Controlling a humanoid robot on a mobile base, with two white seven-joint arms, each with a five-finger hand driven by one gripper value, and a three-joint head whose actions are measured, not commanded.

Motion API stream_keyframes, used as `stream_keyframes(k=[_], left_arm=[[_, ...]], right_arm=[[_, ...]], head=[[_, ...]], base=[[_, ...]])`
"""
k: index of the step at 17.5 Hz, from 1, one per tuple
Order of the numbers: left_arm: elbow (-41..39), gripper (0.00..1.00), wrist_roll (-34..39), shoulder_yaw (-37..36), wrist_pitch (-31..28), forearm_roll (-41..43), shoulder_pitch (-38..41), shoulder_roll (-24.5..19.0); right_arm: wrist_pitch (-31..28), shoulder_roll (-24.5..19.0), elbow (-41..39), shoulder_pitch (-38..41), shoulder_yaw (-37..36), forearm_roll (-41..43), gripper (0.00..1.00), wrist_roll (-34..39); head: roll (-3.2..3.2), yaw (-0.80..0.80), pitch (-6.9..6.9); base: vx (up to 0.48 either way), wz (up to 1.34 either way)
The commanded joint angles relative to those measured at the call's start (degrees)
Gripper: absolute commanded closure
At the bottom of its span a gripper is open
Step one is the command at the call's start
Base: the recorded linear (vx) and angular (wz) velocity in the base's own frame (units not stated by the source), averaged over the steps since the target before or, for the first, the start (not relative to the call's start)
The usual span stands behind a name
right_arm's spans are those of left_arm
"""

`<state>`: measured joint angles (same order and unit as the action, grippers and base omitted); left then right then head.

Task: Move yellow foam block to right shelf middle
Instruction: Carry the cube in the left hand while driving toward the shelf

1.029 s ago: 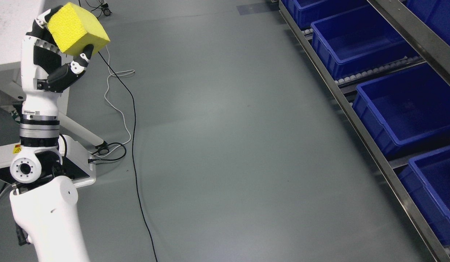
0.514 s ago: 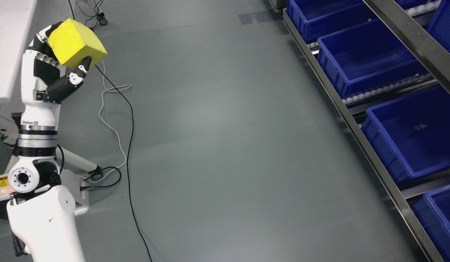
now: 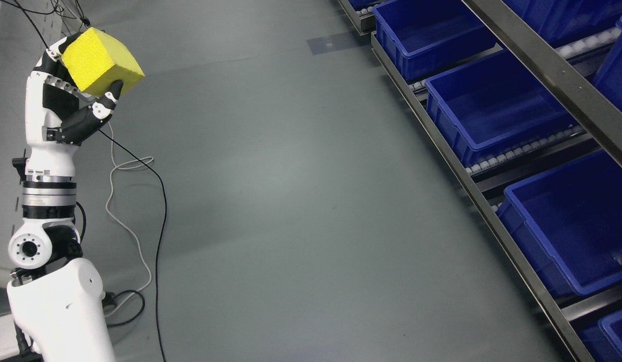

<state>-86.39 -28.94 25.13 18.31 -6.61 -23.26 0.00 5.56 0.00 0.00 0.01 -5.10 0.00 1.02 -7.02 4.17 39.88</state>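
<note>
At the upper left, the whole view has swung since the earlier frame: the blue bins [image 3: 492,108] on the right shelf [image 3: 552,75] sit lower and nearer, the table is gone. The left hand [image 3: 72,108], raised over the floor [image 3: 300,201], still clasps the yellow foam block [image 3: 100,68], thumb pressed beneath.

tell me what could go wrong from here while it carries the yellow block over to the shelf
The left hand holds the yellow block only between its fingers and thumb, so a jolt could shake it loose. Loose cables lie on the floor close to the robot and might snag the base. The blue bins sit under a steel rail that the block could clip.
</note>
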Motion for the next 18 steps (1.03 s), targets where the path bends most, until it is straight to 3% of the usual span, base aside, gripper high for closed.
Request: stream_keyframes(k=[1,18], left_arm=[[-0.2,0.57,-0.1,-1.1,0.1,0.0,0.1,-1.0],[-0.2,0.57,0.0,-5.0,0.2,0.1,-0.5,-1.0]], right_arm=[[0.0,1.0,-1.0,-0.2,0.0,0.1,0.00,0.0],[0.0,1.0,-1.0,-0.2,0.0,0.0,0.00,0.0]], head=[[0.00,0.00,0.00],[0.00,0.00,0.01]], base=[[0.418,-0.05],[0.427,0.05]])
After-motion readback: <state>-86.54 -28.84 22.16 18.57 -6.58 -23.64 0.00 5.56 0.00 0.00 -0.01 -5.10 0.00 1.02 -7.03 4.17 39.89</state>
